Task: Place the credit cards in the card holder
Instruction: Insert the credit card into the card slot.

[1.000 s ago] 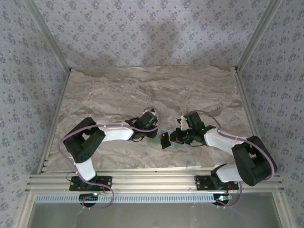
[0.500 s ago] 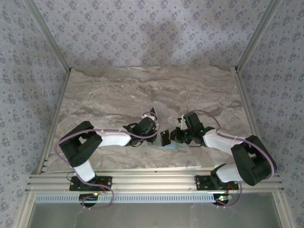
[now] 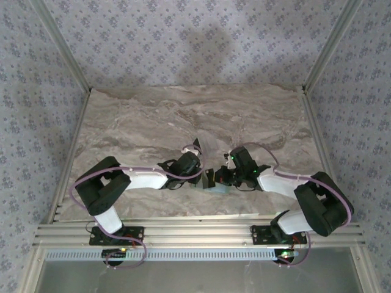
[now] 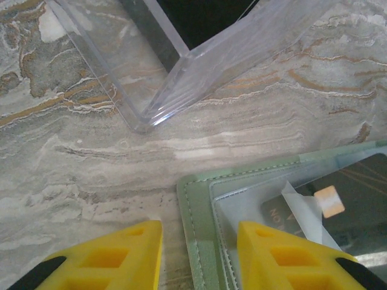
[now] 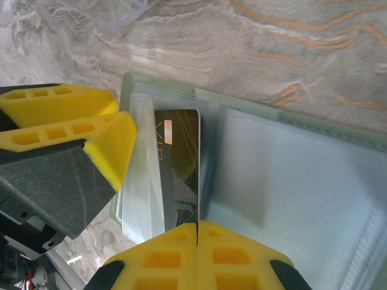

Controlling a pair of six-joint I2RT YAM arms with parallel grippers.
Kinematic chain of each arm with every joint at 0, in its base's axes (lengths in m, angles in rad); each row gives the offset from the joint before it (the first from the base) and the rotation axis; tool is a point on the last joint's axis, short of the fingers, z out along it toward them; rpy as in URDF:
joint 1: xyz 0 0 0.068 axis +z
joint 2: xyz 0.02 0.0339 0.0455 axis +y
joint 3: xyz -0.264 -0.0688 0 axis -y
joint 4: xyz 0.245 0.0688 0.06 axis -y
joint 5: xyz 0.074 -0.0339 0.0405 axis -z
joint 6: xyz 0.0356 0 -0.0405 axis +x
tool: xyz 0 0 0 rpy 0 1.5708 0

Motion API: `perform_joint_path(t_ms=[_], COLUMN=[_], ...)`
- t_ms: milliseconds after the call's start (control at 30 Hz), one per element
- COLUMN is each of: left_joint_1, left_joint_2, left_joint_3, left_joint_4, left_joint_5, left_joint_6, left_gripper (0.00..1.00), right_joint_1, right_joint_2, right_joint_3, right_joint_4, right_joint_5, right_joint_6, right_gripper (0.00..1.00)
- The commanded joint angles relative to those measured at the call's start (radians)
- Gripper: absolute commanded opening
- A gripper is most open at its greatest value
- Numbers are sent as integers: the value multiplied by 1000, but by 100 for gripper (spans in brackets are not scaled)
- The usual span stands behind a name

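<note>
My right claw (image 5: pixel 198 231) is pressed together on one short edge of a credit card (image 5: pixel 179 160), dark w/ thin gold lines and a small orange patch. The card lies on the card holder (image 5: pixel 284 181), which is spread open and flat on the marble surface (image 5: pixel 338 54): pale green, stitched border, 2 panels side by side. The card is on the panel next to my left claw, right beside the fold, at the mouth of a clear pocket flap (image 5: pixel 144 181) that stands lifted along the card's long side. How far in it is, can't tell.

My left claw (image 4: pixel 198 234) is part spread, w/ nothing pinched that I can see. One finger is over bare marble, the other over the holder's corner, and the stitched edge runs btwn them. In the right wrist cam its yellow fingers sit at the holder's outer edge, lower tip touching the lifted flap. Whether it presses the holder down, can't tell.

A clear plastic tray (image 4: pixel 199 54) rests on the surface just beyond the holder, corner toward my left claw, apart from the holder. From above, both claws face each other over the holder with a gap between them, near the front middle of the surface.
</note>
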Motion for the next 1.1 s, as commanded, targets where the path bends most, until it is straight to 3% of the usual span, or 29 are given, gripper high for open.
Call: perform_joint_path(t_ms=[0, 200, 567, 800, 1067], left_joint_1=[-26, -26, 6, 7, 4], left_joint_2=[10, -44, -308, -211, -134], left_joint_3=[-29, -66, -224, -205, -211], left_joint_4=[-83, -22, 7, 54, 107], left_joint_5=[67, 123, 135, 193, 213], left_joint_6=[-21, -35, -61, -44, -54], left_gripper=[36, 34, 35, 14, 10], right_joint_1=[28, 39, 40, 48, 67], right_joint_2=[14, 21, 53, 51, 51], right_joint_3=[-9, 3, 15, 18, 19], right_joint_4=[10, -11, -19, -11, 1], right_joint_5=[23, 43, 28, 17, 9], right_joint_6=[9, -8, -16, -17, -17], right_gripper=[0, 0, 0, 0, 0])
